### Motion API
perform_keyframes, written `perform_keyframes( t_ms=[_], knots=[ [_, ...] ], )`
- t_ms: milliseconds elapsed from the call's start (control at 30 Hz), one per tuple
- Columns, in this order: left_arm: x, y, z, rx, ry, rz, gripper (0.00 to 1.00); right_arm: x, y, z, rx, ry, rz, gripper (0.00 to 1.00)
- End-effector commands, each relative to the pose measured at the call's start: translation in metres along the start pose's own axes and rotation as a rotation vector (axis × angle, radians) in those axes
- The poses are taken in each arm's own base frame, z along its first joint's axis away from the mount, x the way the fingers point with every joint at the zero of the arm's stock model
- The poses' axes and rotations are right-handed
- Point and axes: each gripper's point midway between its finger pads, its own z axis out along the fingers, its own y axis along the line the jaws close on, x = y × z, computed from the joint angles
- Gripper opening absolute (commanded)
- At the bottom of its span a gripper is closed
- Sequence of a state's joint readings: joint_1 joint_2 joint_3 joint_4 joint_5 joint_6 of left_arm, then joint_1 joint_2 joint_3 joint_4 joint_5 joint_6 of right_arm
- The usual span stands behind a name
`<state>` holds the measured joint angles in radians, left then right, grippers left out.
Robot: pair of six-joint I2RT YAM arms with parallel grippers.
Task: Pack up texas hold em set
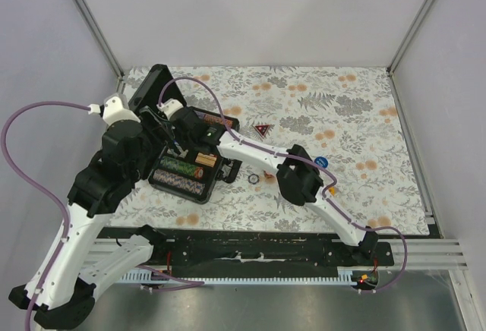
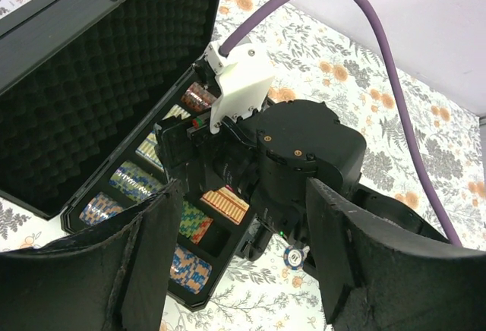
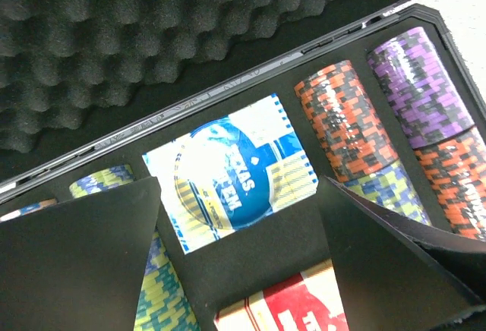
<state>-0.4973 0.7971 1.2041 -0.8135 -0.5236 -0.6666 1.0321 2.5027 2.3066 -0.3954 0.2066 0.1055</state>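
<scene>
The black briefcase (image 1: 220, 170) lies open left of centre, its foam-lined lid (image 2: 83, 96) raised. Rows of multicoloured chips (image 3: 345, 122) fill its slots. A blue card deck (image 3: 228, 168) lies flat in one slot and a reddish deck (image 3: 300, 308) in the slot beside it. My right gripper (image 3: 239, 187) hovers open just over these decks, holding nothing. My left gripper (image 2: 244, 209) stands open at the case's near left side, empty. A loose chip (image 2: 295, 256) lies on the cloth beside the case. The red-marked triangle (image 1: 263, 129) sits right of the case.
A blue chip (image 1: 320, 162) lies by the right arm's elbow (image 1: 300, 175), and a small red piece (image 1: 267, 175) lies next to the loose chip (image 1: 253, 178). The right arm's wrist (image 2: 304, 149) fills the space ahead of the left gripper. Floral cloth (image 1: 342, 111) covers the table.
</scene>
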Motion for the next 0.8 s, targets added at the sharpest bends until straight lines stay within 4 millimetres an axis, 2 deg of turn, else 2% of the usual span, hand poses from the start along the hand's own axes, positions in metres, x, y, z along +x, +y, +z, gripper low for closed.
perform_keyframes(
  t_ms=[0,67,167,333,467,600,700,767],
  knots=[
    [-0.031,-0.026,-0.010,0.113,-0.076,0.008,0.72,-0.073,-0.012,-0.062,0.012,-0.124,0.064,0.92],
    [-0.037,-0.047,-0.014,0.211,-0.075,0.034,0.73,-0.071,-0.026,-0.070,0.030,-0.103,0.099,0.93],
    [-0.041,-0.074,-0.017,0.332,-0.061,0.082,0.72,-0.061,-0.060,-0.080,0.078,-0.059,0.164,0.93],
    [-0.035,-0.104,-0.017,0.478,-0.033,0.145,0.73,-0.040,-0.137,-0.113,0.207,0.010,0.306,0.92],
    [-0.022,-0.114,-0.009,0.523,0.006,0.183,0.73,-0.002,-0.205,-0.152,0.359,0.079,0.420,0.93],
    [-0.012,-0.116,0.002,0.524,0.021,0.183,0.73,0.043,-0.256,-0.185,0.473,0.157,0.460,0.95],
    [-0.008,-0.119,0.007,0.531,0.022,0.178,0.73,0.077,-0.275,-0.184,0.475,0.244,0.443,0.98],
    [-0.007,-0.120,0.011,0.528,0.026,0.173,0.73,0.097,-0.280,-0.168,0.434,0.309,0.404,0.98]
  ],
)
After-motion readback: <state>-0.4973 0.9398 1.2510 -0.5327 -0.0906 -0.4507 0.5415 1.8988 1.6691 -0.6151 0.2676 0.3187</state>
